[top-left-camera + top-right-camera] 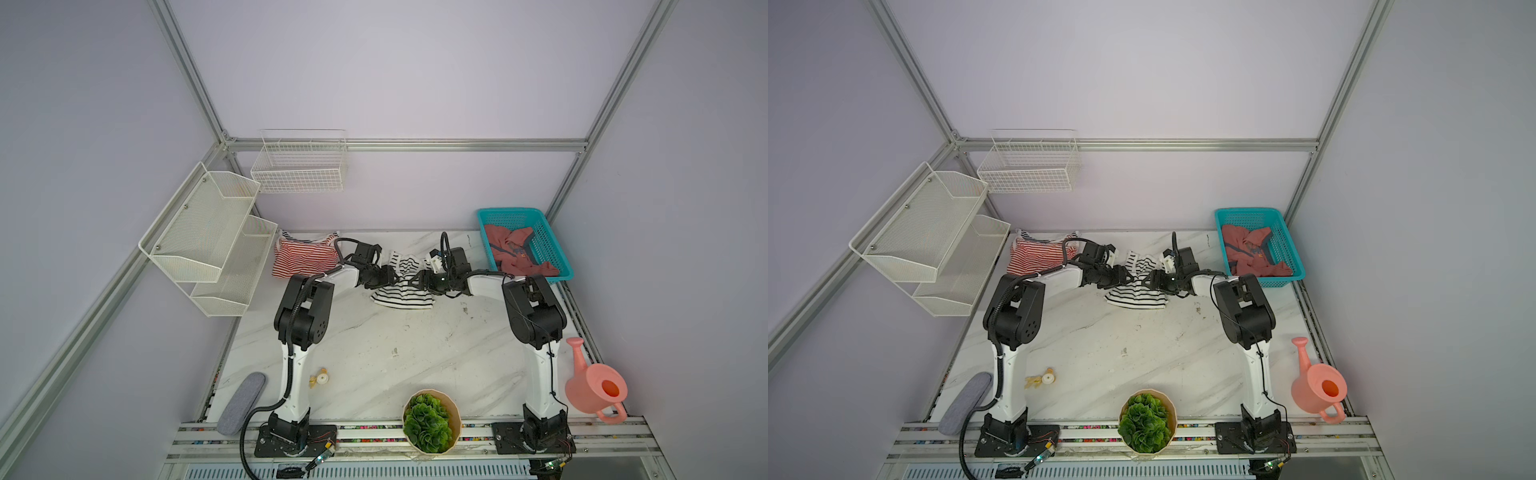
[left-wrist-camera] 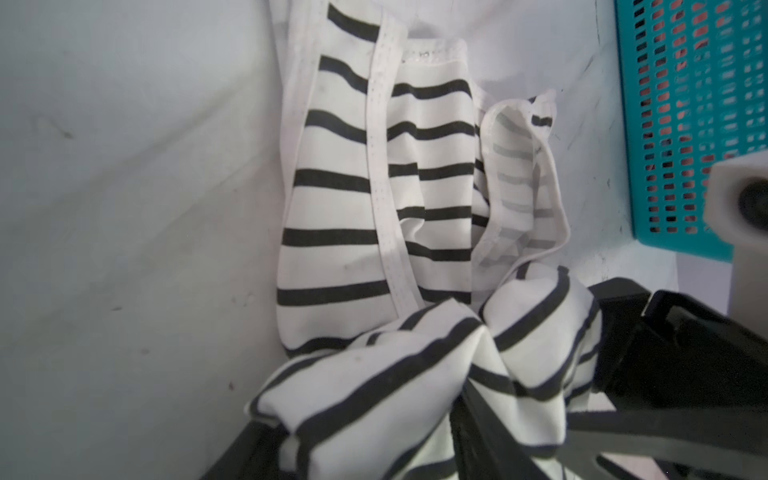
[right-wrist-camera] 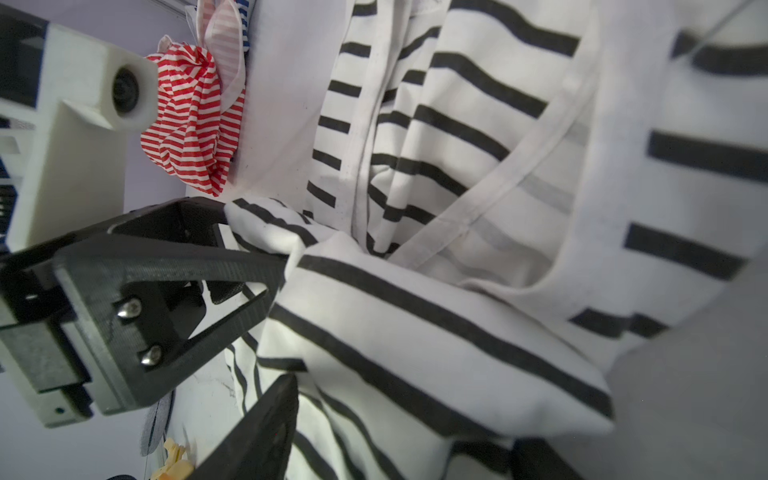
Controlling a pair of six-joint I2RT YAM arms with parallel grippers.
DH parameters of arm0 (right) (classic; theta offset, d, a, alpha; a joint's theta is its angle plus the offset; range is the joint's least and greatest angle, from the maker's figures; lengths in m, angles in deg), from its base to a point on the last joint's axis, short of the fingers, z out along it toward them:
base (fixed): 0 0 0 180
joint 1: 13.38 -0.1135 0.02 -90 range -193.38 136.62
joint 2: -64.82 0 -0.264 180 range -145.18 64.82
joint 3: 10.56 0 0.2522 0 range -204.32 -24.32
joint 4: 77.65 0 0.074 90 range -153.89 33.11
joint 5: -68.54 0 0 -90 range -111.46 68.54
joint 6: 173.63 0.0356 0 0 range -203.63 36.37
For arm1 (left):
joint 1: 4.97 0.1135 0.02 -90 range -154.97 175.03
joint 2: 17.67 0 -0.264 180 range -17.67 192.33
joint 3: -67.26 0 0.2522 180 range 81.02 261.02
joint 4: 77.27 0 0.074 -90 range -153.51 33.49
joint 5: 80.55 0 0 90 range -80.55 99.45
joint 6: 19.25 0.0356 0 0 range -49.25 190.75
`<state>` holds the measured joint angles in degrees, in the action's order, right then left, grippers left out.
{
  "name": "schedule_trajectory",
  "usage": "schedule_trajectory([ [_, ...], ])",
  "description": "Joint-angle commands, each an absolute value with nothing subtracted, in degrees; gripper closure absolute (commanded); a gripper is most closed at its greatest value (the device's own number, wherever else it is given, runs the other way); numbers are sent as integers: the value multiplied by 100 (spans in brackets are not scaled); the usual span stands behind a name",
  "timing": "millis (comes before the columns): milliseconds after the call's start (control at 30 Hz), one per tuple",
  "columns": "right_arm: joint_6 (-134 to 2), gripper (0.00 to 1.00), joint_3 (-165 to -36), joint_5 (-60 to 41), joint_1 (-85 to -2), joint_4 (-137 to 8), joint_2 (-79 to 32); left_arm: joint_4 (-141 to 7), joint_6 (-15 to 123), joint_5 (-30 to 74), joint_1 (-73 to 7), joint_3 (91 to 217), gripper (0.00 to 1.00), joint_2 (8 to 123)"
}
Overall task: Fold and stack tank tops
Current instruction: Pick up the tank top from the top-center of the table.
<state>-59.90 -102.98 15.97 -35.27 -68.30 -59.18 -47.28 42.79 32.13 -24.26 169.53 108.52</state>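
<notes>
Bunched black-and-white striped tank top (image 2: 374, 365) is pinched between the half-closed fingers of the left gripper (image 1: 392, 276); the wide-set right gripper (image 1: 415, 283) grips it too. Its remainder is spread on the table (image 1: 374, 353), mid-rear.

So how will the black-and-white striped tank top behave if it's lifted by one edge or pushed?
Probably floppy: the black-and-white striped tank top lies in folds and wrinkles, bunched up at the left gripper, so it would likely drape and sag. Likely light, being thin: stripes show through one layer. Pushed, it would probably crumple rather than slide whole.
</notes>
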Motion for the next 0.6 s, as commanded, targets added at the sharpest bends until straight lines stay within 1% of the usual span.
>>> schedule_trajectory([
  [0,-5937,32,-10105,1343,-3571,-6139,-6380,-3523,4216,2862,-2561,16807,61,11556],
  [33,-5944,32,-10107,1348,-3575,-6140,-6381,-3475,4189,2841,-2563,16851,68,11590],
  [67,-5950,32,-10105,1346,-3576,-6131,-6378,-3461,4176,2807,-2567,16886,79,11602],
  [133,-5964,31,-10101,1298,-3577,-6126,-6312,-3374,4142,2665,-2567,16960,95,11623],
  [167,-5972,31,-10091,1230,-3570,-6115,-6244,-3278,4140,2593,-2565,17045,100,11611],
  [400,-5913,26,-9821,713,-3403,-6099,-5309,-2971,4122,2054,-2563,17412,100,10958],
  [567,-5773,24,-9613,179,-3232,-5949,-4535,-2384,4317,1418,-2521,18187,100,10612],
])
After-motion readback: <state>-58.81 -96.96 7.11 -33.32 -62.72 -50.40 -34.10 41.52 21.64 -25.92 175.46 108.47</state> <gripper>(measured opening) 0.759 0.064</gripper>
